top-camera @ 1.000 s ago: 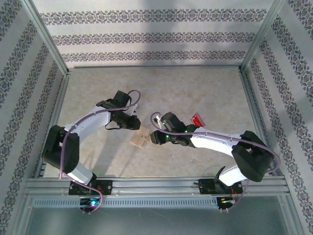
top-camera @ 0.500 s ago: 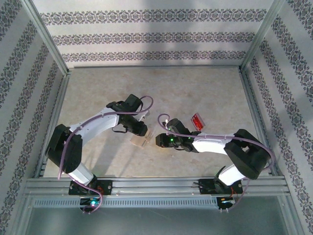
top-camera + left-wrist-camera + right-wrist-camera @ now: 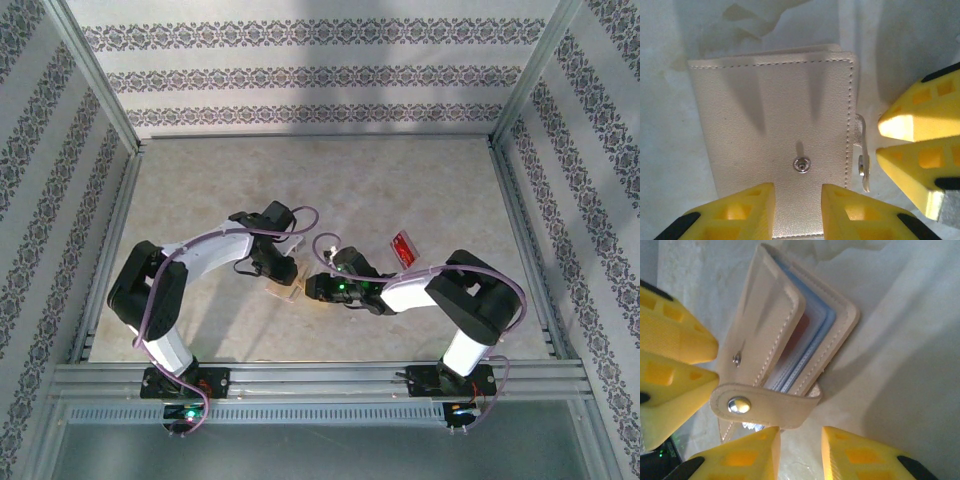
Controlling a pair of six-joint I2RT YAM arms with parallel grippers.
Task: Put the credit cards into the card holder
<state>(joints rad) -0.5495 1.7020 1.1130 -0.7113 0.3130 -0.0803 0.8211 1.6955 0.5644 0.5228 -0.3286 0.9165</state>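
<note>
The tan card holder [image 3: 285, 291] lies on the table between my two grippers. In the left wrist view its stitched cover [image 3: 775, 125] faces up with a snap stud in the middle. My left gripper [image 3: 798, 210] hovers over its near edge, open a little, nothing between the fingers. In the right wrist view the card holder [image 3: 790, 335] gapes slightly, showing grey-blue pockets, and its snap tab [image 3: 762, 407] hangs loose. My right gripper [image 3: 801, 452] stands just below that tab, slightly open and holding nothing. A red credit card [image 3: 403, 245] lies flat behind the right arm.
Metal rails [image 3: 320, 380] run along the table's near edge, and patterned walls [image 3: 320, 75] close the back and sides. Open tabletop [image 3: 330, 180] stretches behind the arms. The two grippers' fingers stand very close together at the holder's tab side.
Both grippers have drawn in lower and closer around the card holder. The right arm has folded, its elbow swinging left. The holder and the red card stay put.
</note>
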